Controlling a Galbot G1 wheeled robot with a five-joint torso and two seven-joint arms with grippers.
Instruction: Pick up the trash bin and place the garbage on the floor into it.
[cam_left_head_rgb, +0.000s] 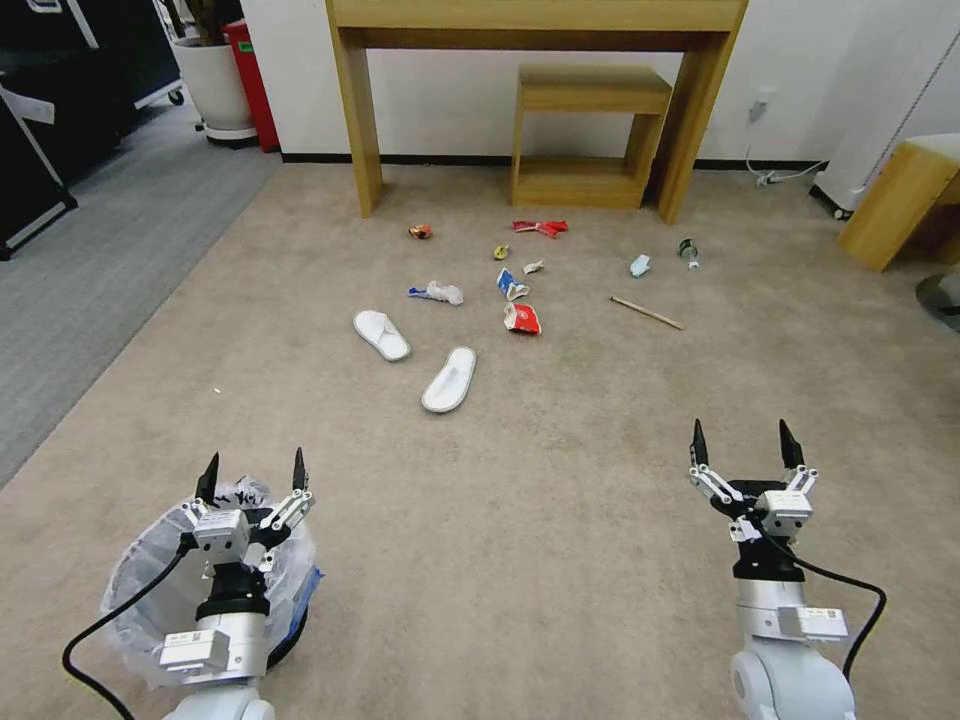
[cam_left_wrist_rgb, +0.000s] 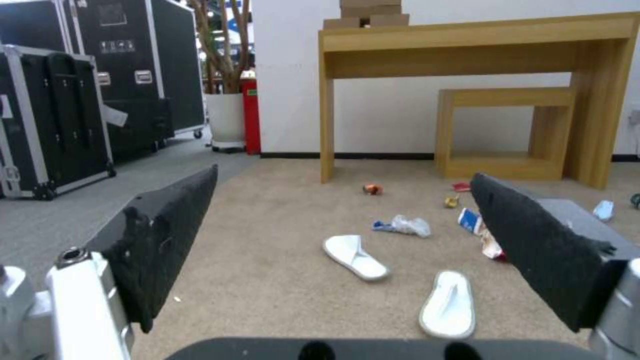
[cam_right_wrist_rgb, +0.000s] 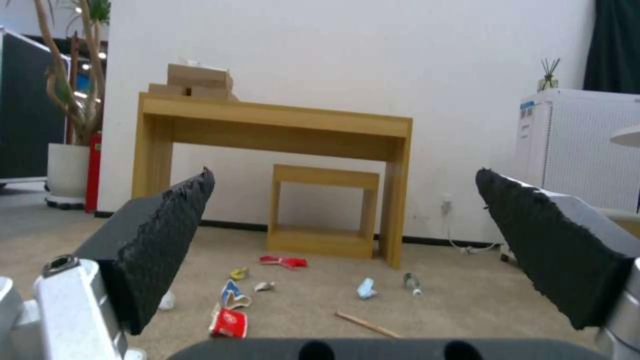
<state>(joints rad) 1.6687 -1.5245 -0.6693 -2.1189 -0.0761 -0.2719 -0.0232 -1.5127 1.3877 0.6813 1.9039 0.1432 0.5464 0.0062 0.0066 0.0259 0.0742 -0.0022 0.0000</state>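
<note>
The trash bin (cam_left_head_rgb: 140, 580), lined with a crinkly whitish bag, stands on the beige floor (cam_left_head_rgb: 560, 480) at the near left. My left gripper (cam_left_head_rgb: 252, 472) hovers open over its far rim. My right gripper (cam_left_head_rgb: 745, 444) is open at the near right, nothing between its fingers. The garbage lies ahead, in front of the table: two white slippers (cam_left_head_rgb: 382, 334) (cam_left_head_rgb: 449, 379), a red wrapper (cam_left_head_rgb: 540, 227), blue-red cartons (cam_left_head_rgb: 511, 285) (cam_left_head_rgb: 522, 318), crumpled paper (cam_left_head_rgb: 440, 292), a wooden stick (cam_left_head_rgb: 647, 312), a bottle (cam_left_head_rgb: 688, 249). The wrist views show the slippers (cam_left_wrist_rgb: 355, 256) and a carton (cam_right_wrist_rgb: 229, 321).
A wooden console table (cam_left_head_rgb: 540, 20) with a smaller wooden stool (cam_left_head_rgb: 590, 130) under it stands against the far wall. Grey carpet (cam_left_head_rgb: 90, 260), black cases (cam_left_wrist_rgb: 60, 115) and a white planter (cam_left_head_rgb: 212, 85) lie to the left. Another wooden piece (cam_left_head_rgb: 895, 200) is at the right.
</note>
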